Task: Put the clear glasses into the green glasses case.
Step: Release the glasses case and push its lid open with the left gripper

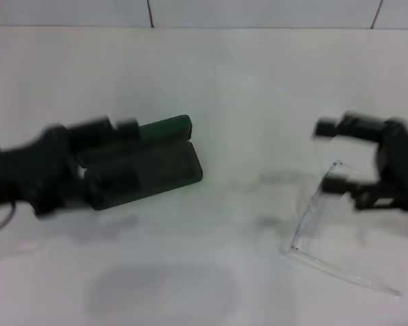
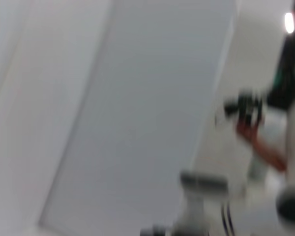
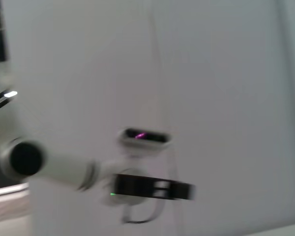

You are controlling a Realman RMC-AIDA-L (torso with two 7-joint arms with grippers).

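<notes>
Live at the white desk, head view: green glasses case at about nine o'clock, lying open, lid propped up toward twelve, lined tray facing up. Left tool right at the case's rear-left edge, blurred; grip on the lid or merely alongside, impossible to say, finger gap unreadable. Over at four o'clock, the clear glasses, resting on the desk, front raised, one long temple arm stretching toward five o'clock. Right tool poised high above the frame's upper corner, fingers spread wide, one at two o'clock, one lower over the frame, nothing between them yet. Glasses and case well apart, bare desk between. Judged step: closing in for the pickup. Best done by descending over the front of the frame near the hinge corner, pinching across the thin plastic rather than a springy temple, closing gently to avoid a slip. Worth steadying the case with the left tool, lid kept fully back, ahead of the carry toward nine o'clock. Wrist views: only wall, robot parts and a person's arm, no help here.
</notes>
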